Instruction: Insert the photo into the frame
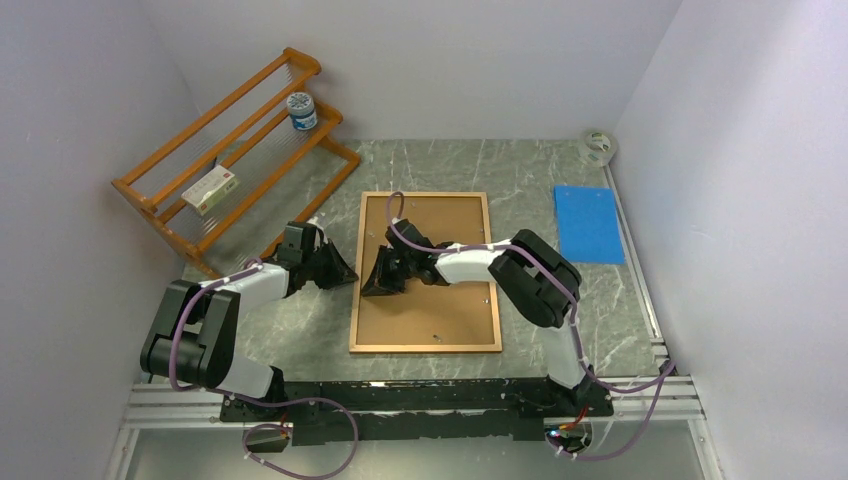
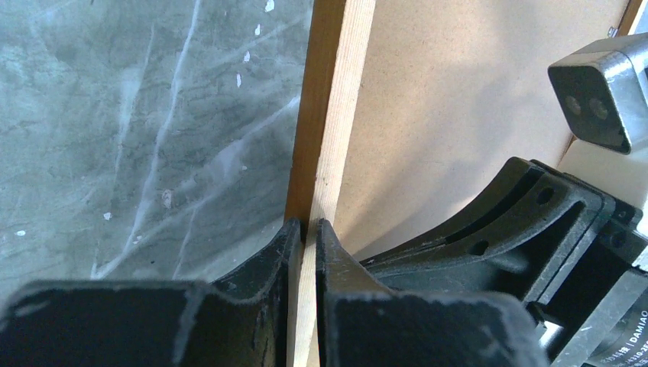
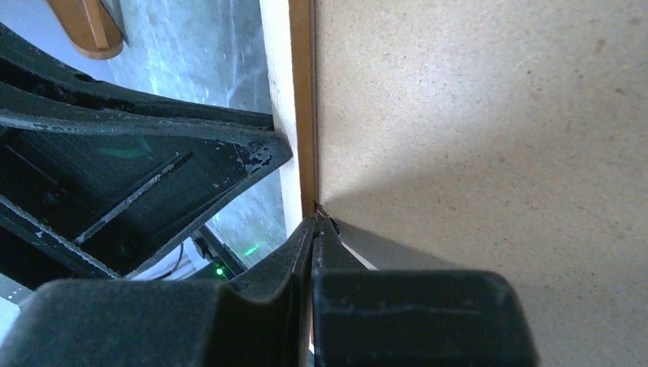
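**1. Layout.** The surface [image 1: 300, 330] carries the frame [image 1: 425, 347], which lies back-up with its long sides running away from the arm bases. The board [image 1: 440, 300] sits inside the frame and fills its opening. A rack [image 1: 298, 60] stands well left of the frame, past its far left corner. A blue sheet [image 1: 588, 222] lies well right of the frame. The photo appears in no view, and it cannot be told whether it lies under the board.

**2. Hands.** The left hand [image 2: 306, 233] is clamped on the frame's left rail, about midway along it, with one finger outside the rail and one inside. The right hand [image 3: 314, 225] sits just inside that same rail, over the board. Its jaws are closed to a point, and the tip rests in the seam between rail and board. A small dark speck shows at the tip. It is too small to identify, and it cannot be told whether anything is pinched.

**3. Step in hand (judged).** The right hand is working the board's left edge at the seam while the left hand steadies the frame.

- Hold the rail clamp firm but do not twist, because the rail is thin.
- Keep the right tip low and inside the seam, and avoid gouging the board.
- Move one hand at a time, since the two hands nearly touch.
- Confirm where the photo is before seating or freeing the board.
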Controlling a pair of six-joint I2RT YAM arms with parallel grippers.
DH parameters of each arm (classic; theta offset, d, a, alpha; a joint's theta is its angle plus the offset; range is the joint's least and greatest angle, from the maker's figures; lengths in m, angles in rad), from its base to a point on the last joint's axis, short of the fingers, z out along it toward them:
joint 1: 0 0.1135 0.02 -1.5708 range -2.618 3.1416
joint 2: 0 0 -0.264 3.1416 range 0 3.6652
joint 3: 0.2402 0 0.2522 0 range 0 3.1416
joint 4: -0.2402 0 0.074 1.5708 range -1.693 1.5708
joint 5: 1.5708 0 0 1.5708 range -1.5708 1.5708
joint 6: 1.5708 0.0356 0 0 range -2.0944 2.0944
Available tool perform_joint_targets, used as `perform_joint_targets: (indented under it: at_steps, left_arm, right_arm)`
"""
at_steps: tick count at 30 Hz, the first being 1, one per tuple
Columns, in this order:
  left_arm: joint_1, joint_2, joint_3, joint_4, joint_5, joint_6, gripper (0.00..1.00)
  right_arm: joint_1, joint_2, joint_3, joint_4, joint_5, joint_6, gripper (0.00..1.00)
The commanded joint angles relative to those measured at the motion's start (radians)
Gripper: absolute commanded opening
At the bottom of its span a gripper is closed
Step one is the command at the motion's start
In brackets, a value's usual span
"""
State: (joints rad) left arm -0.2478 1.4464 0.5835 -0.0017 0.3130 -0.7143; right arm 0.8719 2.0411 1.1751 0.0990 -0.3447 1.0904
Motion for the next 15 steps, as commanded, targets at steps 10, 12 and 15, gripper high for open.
perform_joint_targets:
  at_steps: [10, 12, 15]
  left_arm:
    - [-0.013, 0.01, 0.006, -0.086, -0.05, -0.012, 0.19]
    - [-0.013, 0.01, 0.024, -0.093, -0.06, -0.017, 0.24]
    - [-0.011, 0.013, 0.053, -0.091, -0.067, -0.026, 0.35]
  right_arm:
    - [-0.074, -0.144, 0.081, -0.127, 0.115, -0.151, 0.25]
    - [-0.106, -0.187, 0.076, -0.145, 0.15, -0.17, 0.3]
    - [-0.167, -0.2, 0.088, -0.167, 0.166, -0.189, 0.35]
